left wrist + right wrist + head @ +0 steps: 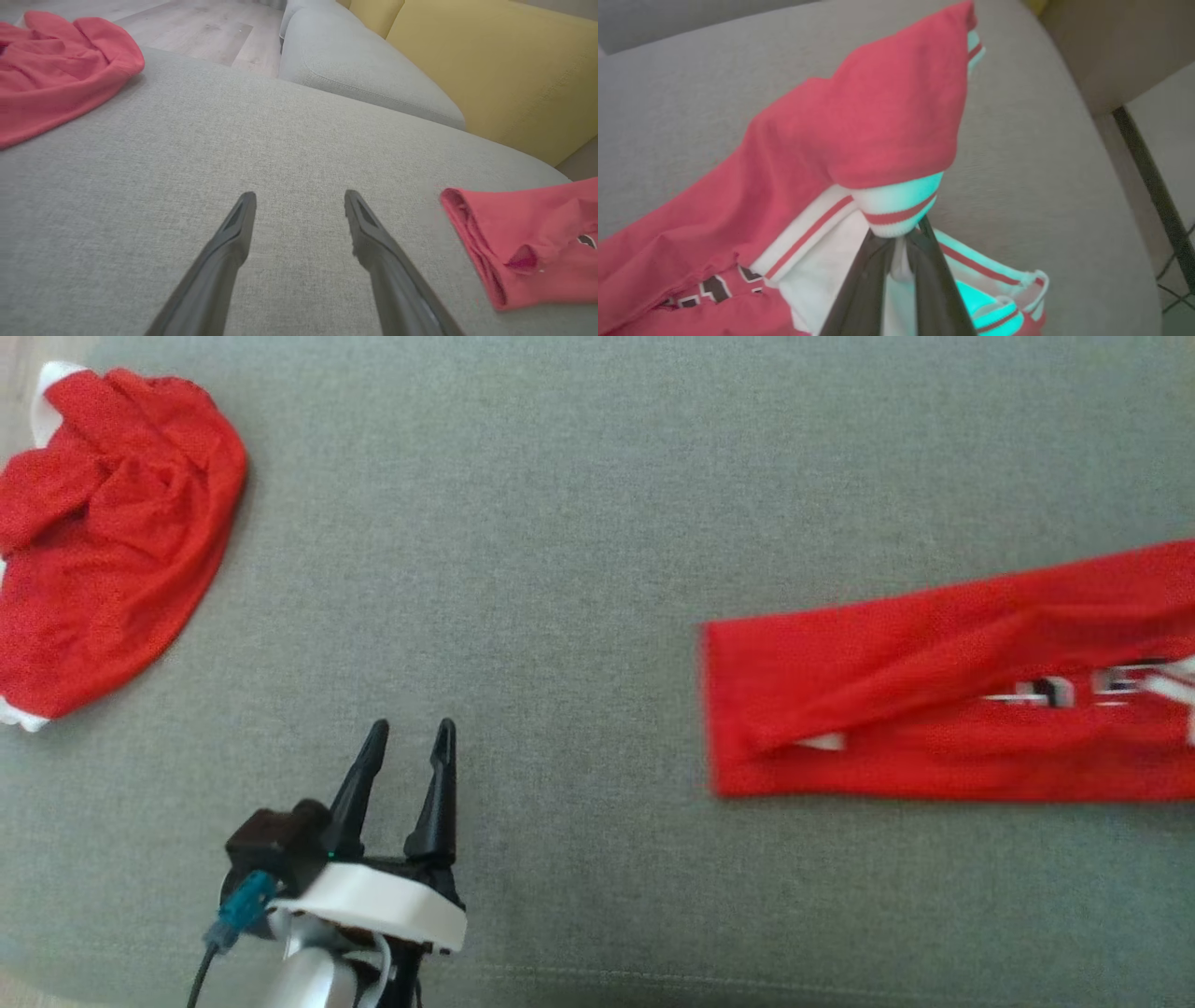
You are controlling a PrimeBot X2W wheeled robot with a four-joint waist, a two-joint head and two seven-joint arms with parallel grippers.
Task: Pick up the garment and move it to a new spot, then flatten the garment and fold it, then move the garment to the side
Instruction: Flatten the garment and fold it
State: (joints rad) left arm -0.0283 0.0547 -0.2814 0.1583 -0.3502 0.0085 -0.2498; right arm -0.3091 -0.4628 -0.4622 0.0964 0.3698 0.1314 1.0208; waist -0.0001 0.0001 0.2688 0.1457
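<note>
Grey upholstered seat (579, 523) (280, 154) (691, 84) forms the work surface. The left wrist view shows a yellow back cushion (490, 65) behind it.

Garment (934, 700) (528, 242) (878, 126): red, with white ribbed trim and dark lettering. It lies on the seat's right side as a long folded band and runs off the head view's right edge.

Second red garment (103, 541) (51, 70): bunched at the far left of the seat, well apart from the first.

Left gripper (408, 733) (300, 205): fingers spread, holding nothing, over bare seat between the two garments.

Right gripper (901, 235): fingers pressed together, pinching the garment's white striped trim.
</note>
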